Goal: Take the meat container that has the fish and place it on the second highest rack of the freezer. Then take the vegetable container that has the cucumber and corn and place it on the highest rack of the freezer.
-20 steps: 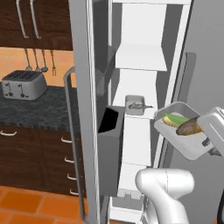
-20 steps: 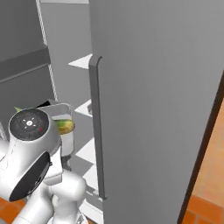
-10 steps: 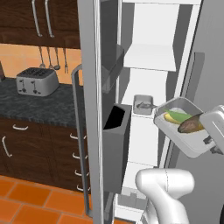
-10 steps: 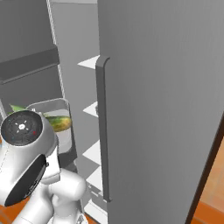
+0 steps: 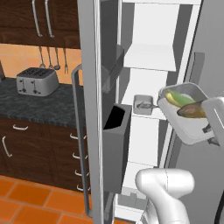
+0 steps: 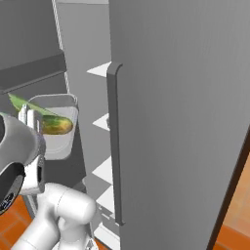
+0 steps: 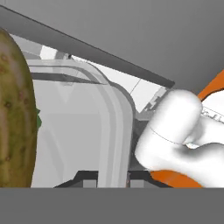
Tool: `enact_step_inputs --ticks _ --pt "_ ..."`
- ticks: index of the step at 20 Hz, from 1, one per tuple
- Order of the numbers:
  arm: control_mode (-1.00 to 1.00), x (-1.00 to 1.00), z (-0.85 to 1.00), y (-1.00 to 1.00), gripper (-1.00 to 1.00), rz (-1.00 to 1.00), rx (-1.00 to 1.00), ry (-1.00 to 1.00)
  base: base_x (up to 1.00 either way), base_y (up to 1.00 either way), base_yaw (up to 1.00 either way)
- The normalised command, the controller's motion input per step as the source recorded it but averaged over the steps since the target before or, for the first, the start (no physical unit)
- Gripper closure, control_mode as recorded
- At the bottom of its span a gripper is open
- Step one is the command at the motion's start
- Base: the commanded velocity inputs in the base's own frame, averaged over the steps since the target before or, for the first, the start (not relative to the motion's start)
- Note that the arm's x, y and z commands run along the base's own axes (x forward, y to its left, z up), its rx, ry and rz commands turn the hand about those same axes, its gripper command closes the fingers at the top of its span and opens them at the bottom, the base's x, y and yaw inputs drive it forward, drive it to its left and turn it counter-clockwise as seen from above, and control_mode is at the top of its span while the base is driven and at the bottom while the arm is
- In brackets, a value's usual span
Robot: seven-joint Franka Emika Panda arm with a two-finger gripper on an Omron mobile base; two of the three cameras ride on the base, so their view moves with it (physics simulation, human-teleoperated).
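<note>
From the left, the claw grips the vegetable container by its near rim, tray tilted toward the open freezer. From the right, cucumber lies loose just above the claw. Hand view: rim clamped between the fingertips; stiff, light, contents could roll

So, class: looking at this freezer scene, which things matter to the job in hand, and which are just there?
Belong to the job:
- vegetable container with cucumber and corn, held by the gripper
- meat container, already on a freezer shelf
- white rack above it

Just there:
- toaster
- hanging utensils
- dark drawers
</note>
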Motion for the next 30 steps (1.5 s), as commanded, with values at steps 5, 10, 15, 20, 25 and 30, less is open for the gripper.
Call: enact_step_inputs --ticks 5,10,15,20,25,30 --pt "-1.00 0.05 0.23 0.52 1.00 -0.40 0.19 -0.01 0.00 0.00 0.00" --pt "-1.00 0.30 0.13 0.56 1.00 -0.34 0.02 -0.09 0.00 0.00 0.00" --pt "-1.00 0.53 0.15 0.00 1.00 -0.05 0.00 -0.01 0.00 0.00 0.00" --pt "-1.00 0.75 0.26 0.00 1.00 -0.03 0.00 0.00 0.00 0.00 0.00" --pt "-1.00 0.69 0.35 -0.06 1.00 -0.08 0.00 0.01 0.00 0.00 0.00" --pt "-1.00 0.61 0.23 -0.15 1.00 -0.07 0.00 0.00 0.00 0.00 0.00"
